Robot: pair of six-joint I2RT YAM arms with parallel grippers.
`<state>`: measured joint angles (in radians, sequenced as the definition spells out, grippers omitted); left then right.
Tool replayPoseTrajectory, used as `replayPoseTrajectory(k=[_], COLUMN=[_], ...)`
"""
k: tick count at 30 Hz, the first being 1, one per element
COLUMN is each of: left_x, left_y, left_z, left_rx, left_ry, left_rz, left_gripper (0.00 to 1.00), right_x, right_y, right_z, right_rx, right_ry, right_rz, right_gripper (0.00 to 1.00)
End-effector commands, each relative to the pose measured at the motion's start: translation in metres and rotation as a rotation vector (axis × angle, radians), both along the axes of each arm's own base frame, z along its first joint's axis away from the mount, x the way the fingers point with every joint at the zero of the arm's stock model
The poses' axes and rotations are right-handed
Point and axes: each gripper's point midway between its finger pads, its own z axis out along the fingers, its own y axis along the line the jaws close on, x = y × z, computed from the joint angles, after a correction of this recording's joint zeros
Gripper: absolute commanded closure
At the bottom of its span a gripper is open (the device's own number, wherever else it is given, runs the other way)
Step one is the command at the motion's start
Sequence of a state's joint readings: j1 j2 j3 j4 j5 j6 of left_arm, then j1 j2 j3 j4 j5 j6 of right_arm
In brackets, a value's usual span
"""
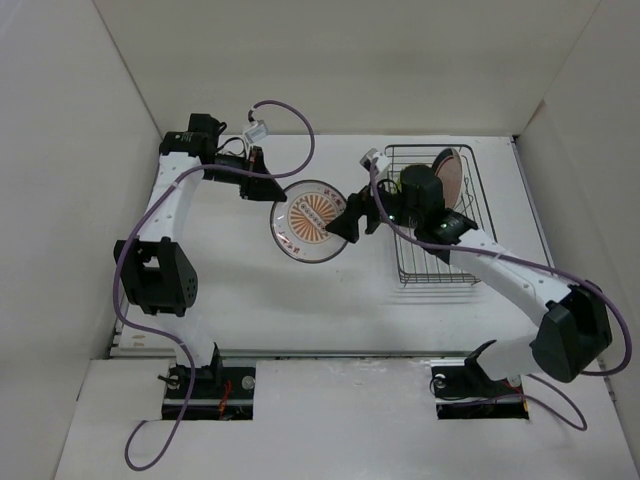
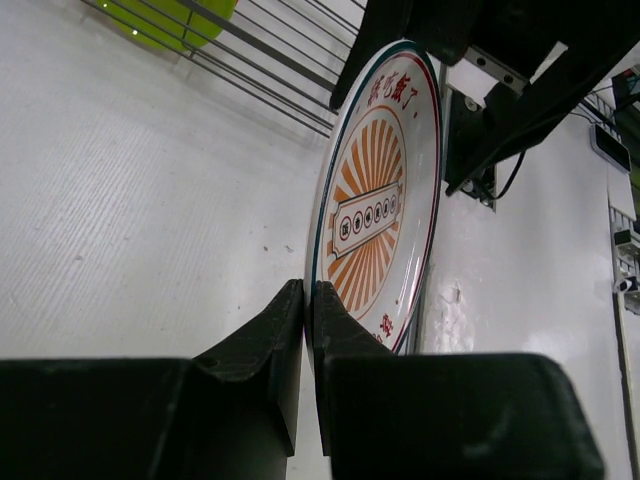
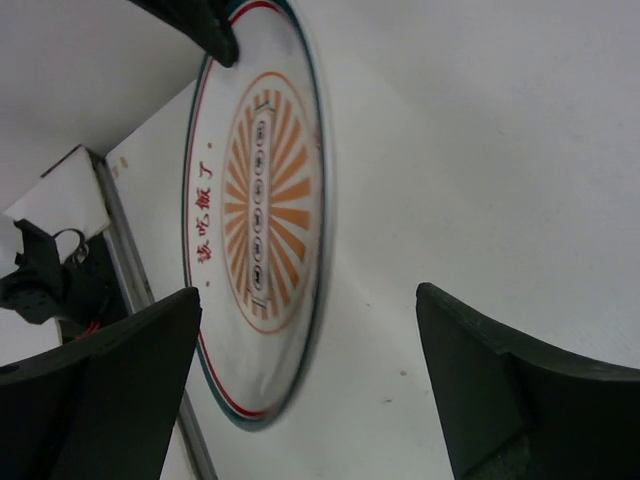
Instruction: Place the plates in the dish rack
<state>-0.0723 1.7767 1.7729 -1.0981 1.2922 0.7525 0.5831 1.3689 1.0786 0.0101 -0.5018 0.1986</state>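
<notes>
The sunburst plate [image 1: 308,222] is held up above the table [image 1: 230,290] in the middle of the top view, just left of the rack [image 1: 430,272], and is not yet loaded. The right gripper [image 1: 347,222] is at the plate's right rim, with its fingers wide apart and nothing between them. In its wrist view the plate lies in front of the opening. The left gripper [image 2: 308,296] has its fingers together, with the plate's rim clamped between them. Its tips are at the opposite rim, at the upper left of the plate in the top view.

The step seems to be taking the plate by its rim. To do it well, I think one right finger should go over the rim and one under it, while the left tips hold the plate up. Closing too early would only push it away.

In the rack, a pale pink plate [image 1: 447,172] stands on edge in the upper part. A green plate [image 2: 180,18] shows behind the wires in the upper left of the left wrist view. A fourth plate I cannot find.
</notes>
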Motion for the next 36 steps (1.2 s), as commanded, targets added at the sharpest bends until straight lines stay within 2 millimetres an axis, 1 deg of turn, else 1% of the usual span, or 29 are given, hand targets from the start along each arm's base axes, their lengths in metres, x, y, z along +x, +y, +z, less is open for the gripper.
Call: replayPoseTrajectory(k=[1,2,3,5,6,7,8,9,10,11,12,13,14,15,16,17,18,19,20,21,22,23,26,27,28,31,34,35,36], left_x=[-0.019,-0.021,-0.022,-0.022,-0.024,-0.024,-0.024,-0.021,-0.020,-0.018,-0.013,-0.010,-0.008,-0.010,0.004,0.009,0.012,0.027,0.030,0.032,0.044,0.043,0.053,0.052,0.054,0.056,0.056,0.055,0.053], left_y=[-0.007,-0.007,-0.008,-0.008,-0.008,-0.008,-0.008,-0.007,-0.007,-0.006,-0.006,-0.002,-0.002,-0.001,0.001,0.003,0.005,0.011,0.010,0.011,0.017,0.013,0.022,0.020,0.021,0.024,0.024,0.025,0.025], left_z=[0.035,0.038,0.040,0.037,0.040,0.040,0.040,0.039,0.035,0.031,0.030,0.029,0.019,0.023,0.020,0.017,0.005,0.006,0.003,-0.006,-0.012,-0.012,-0.023,-0.027,-0.027,-0.028,-0.026,-0.022,-0.024], left_rx=[-0.094,-0.094,-0.103,-0.103,-0.103,-0.103,-0.103,-0.095,-0.081,-0.072,-0.066,-0.055,-0.045,-0.040,-0.009,0.008,0.028,0.063,0.086,0.116,0.172,0.191,0.258,0.268,0.270,0.283,0.283,0.279,0.283], left_ry=[-0.052,-0.061,-0.060,-0.051,-0.060,-0.060,-0.060,-0.066,-0.025,-0.011,-0.031,-0.031,-0.006,0.024,-0.023,-0.025,0.004,-0.024,-0.030,-0.026,-0.061,-0.068,-0.091,-0.079,-0.089,-0.092,-0.091,-0.099,-0.091], left_rz=[-0.045,-0.045,-0.048,-0.048,-0.048,-0.048,-0.048,-0.041,-0.022,-0.012,-0.001,0.024,0.038,0.069,0.113,0.149,0.191,0.288,0.324,0.358,0.431,0.457,0.561,0.567,0.575,0.592,0.592,0.593,0.592], left_gripper=[1.00,1.00,1.00,1.00,1.00,1.00,1.00,0.93,0.76,0.29,0.09,0.00,0.00,0.00,0.00,0.00,0.00,0.00,0.00,0.00,0.00,0.00,0.00,0.00,0.00,0.00,0.00,0.00,0.00], right_x=[-0.005,-0.003,-0.005,-0.002,-0.002,-0.002,0.000,0.005,0.006,0.005,0.008,0.020,0.025,0.028,0.042,0.052,0.054,0.060,0.073,0.074,0.072,0.076,0.070,0.070,0.069,0.068,0.081,0.086,0.094], right_y=[0.027,0.028,0.033,0.036,0.038,0.039,0.038,0.036,0.034,0.029,0.023,0.009,-0.003,-0.017,-0.039,-0.065,-0.087,-0.108,-0.146,-0.167,-0.188,-0.221,-0.267,-0.292,-0.305,-0.343,-0.363,-0.364,-0.370], right_z=[0.039,0.040,0.039,0.034,0.033,0.033,0.033,0.033,0.038,0.049,0.052,0.055,0.057,0.073,0.078,0.074,0.095,0.100,0.106,0.113,0.125,0.130,0.152,0.154,0.163,0.159,0.148,0.148,0.139], right_rx=[0.086,0.086,0.096,0.098,0.103,0.103,0.107,0.102,0.111,0.124,0.120,0.114,0.097,0.105,0.088,0.040,0.044,0.019,-0.012,-0.036,-0.057,-0.085,-0.122,-0.137,-0.125,-0.142,-0.176,-0.185,-0.224], right_ry=[-0.104,-0.104,-0.094,-0.076,-0.060,-0.060,-0.050,-0.054,-0.057,-0.080,-0.083,-0.092,-0.082,-0.106,-0.117,-0.102,-0.141,-0.161,-0.179,-0.190,-0.228,-0.248,-0.327,-0.338,-0.373,-0.410,-0.392,-0.403,-0.397], right_rz=[0.078,0.078,0.085,0.083,0.089,0.089,0.070,0.041,0.022,0.003,-0.025,-0.099,-0.150,-0.207,-0.329,-0.424,-0.506,-0.589,-0.742,-0.815,-0.882,-1.006,-1.131,-1.202,-1.242,-1.332,-1.340,-1.339,-1.343], right_gripper=[0.12,0.16,0.29,0.47,0.60,0.81,0.89,0.96,0.99,0.99,1.00,1.00,1.00,1.00,1.00,1.00,1.00,1.00,1.00,1.00,1.00,1.00,0.98,0.98,0.98,0.99,1.00,1.00,1.00])
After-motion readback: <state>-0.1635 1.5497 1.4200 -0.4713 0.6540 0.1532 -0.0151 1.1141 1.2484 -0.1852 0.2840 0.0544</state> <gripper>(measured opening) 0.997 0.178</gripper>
